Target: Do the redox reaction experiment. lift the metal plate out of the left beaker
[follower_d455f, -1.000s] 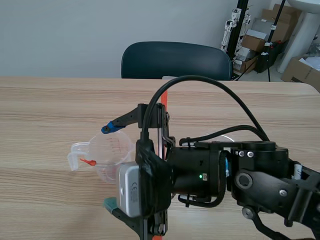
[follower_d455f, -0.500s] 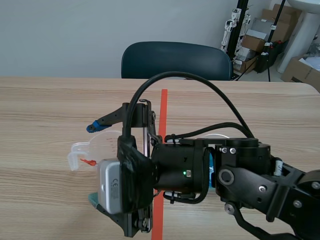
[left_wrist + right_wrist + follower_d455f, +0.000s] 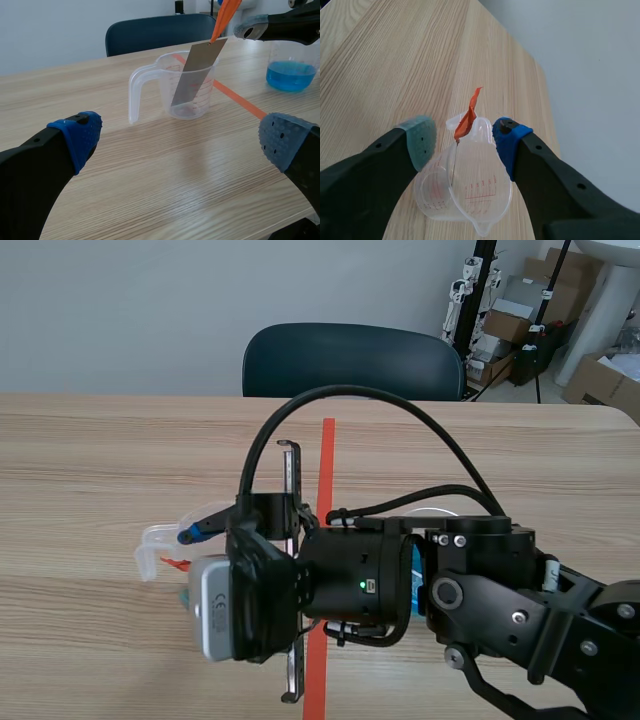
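A clear plastic beaker [image 3: 150, 85] with a handle stands on the wooden table, left of the orange tape line. A grey metal plate [image 3: 192, 75] leans inside it, with an orange tag [image 3: 225, 15] at its upper end. My right gripper [image 3: 465, 140] hovers over the beaker [image 3: 465, 195]. Its fingers are partly closed on either side of the orange tag [image 3: 466, 122], with a gap to each pad. In the scene view the right gripper [image 3: 187, 565] is above the beaker [image 3: 160, 540]. My left gripper [image 3: 182, 140] stands wide open, low and short of the beaker, holding nothing.
A second beaker with blue liquid [image 3: 290, 75] stands beyond the tape line, right of the first. A dark chair [image 3: 350, 355] is at the table's far edge. The right arm's body [image 3: 400, 590] covers the table's near middle.
The right gripper has shifted left over the beaker and its fingers have drawn much closer together around the orange tag. The beaker and plate have not moved.
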Controlling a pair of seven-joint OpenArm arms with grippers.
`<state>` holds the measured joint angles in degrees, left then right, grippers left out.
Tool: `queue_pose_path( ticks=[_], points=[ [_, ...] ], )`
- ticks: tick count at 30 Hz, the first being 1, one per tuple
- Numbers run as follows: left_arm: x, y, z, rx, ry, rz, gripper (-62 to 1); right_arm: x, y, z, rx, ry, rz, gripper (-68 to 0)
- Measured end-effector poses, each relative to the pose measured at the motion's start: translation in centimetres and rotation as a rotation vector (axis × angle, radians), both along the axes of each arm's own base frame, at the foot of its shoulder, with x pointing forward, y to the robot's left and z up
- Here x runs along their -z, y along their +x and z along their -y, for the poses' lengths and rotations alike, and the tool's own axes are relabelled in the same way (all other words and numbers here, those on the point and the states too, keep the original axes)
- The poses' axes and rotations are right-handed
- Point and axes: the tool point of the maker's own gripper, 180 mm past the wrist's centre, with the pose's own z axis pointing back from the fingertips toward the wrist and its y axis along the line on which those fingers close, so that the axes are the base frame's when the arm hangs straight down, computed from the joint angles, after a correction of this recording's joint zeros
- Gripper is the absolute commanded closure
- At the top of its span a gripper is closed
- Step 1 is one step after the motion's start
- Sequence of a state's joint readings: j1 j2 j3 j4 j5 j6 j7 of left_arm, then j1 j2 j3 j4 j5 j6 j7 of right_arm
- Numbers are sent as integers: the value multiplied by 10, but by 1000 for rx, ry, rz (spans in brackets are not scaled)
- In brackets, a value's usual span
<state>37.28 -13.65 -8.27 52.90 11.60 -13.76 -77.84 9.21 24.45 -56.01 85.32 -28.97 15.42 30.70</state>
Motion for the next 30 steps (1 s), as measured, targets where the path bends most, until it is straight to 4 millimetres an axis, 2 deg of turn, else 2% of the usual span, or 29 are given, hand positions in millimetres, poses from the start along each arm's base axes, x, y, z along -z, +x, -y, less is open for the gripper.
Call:
queue_pose_path(
  ticks=[2, 6, 13, 16, 30],
  points=[
    [0, 0, 0, 0, 0, 0, -623, 0, 0, 0, 1, -1, 0, -135],
    [0, 0, 0, 0, 0, 0, -623, 0, 0, 0, 1, 0, 0, -90],
    [0, 0, 0, 0, 0, 0, -623, -4, 0, -5, -1, 16, 0, -72],
    [0, 0, 0, 0, 0, 0, -623, -5, -1, -7, -2, 22, 0, 1],
    [0, 0, 0, 1, 0, 0, -623, -7, -1, -9, -3, 30, 0, -2]
  ],
)
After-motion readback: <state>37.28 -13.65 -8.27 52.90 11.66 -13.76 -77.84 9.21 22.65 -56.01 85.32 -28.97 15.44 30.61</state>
